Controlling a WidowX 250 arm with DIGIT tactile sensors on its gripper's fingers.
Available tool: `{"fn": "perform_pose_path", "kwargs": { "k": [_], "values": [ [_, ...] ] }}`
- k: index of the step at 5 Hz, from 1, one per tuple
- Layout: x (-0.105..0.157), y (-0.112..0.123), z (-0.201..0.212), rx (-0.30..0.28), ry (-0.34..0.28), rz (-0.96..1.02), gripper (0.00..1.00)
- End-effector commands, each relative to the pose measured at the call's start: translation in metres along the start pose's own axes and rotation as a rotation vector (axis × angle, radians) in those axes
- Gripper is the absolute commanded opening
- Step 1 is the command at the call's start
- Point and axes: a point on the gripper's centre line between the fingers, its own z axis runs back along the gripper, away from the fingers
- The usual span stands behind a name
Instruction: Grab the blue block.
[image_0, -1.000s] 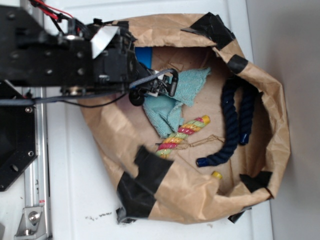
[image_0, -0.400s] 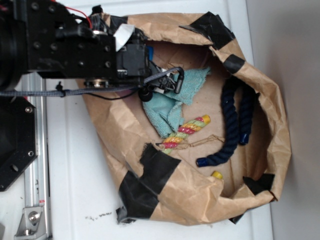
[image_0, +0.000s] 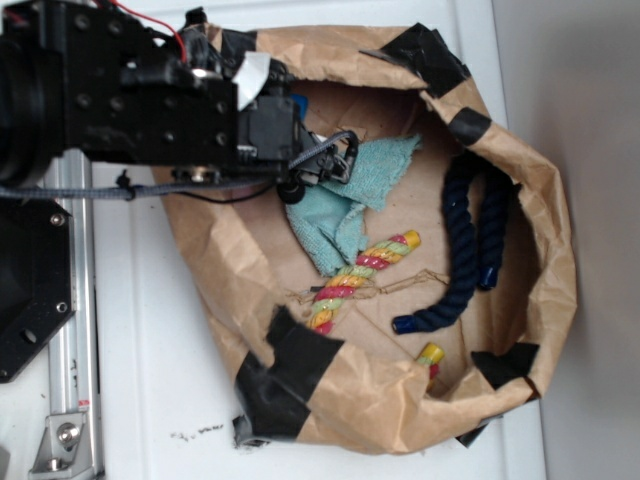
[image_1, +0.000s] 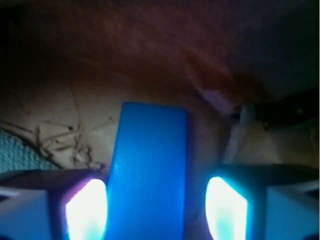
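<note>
— What's the setting?
— A white tabletop (image_0: 150, 360) carrying a crumpled brown paper bag (image_0: 400, 395), patched with black tape and lying open like a basin.

— What's inside it?
— A teal cloth (image_0: 345, 205) toward the bag's upper-left rim, a striped multicolour rope (image_0: 362, 265) near the middle, and a thick navy rope (image_0: 468, 240) along the right wall.

— Where is the blue block?
— Under the arm at the bag's upper-left edge, mostly hidden in the exterior view. The wrist view shows the blue block (image_1: 147, 175) lying flat on the paper floor, lengthwise between the two fingers.

— And the gripper?
— The gripper (image_1: 156, 209) is spread open around the block. The left finger (image_1: 86, 210) looks just beside or touching its edge; the right finger (image_1: 227, 207) stands apart with a clear gap.
</note>
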Motion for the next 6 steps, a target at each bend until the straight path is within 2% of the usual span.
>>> {"fn": "perform_pose_path", "kwargs": {
  "k": [1,2,3,4,5,6],
  "values": [
    [-0.003,0.007,0.006,0.000,0.006,0.016,0.00],
    [-0.013,-0.001,-0.001,0.026,0.109,-0.024,0.00],
    [-0.019,-0.012,-0.006,0.040,0.147,-0.082,0.00],
    [-0.015,-0.012,0.000,0.031,0.133,-0.100,0.00],
    [-0.001,-0.013,0.025,-0.037,0.090,-0.138,0.00],
    [0.000,-0.015,0.034,-0.047,0.094,-0.138,1.00]
  ]
}}
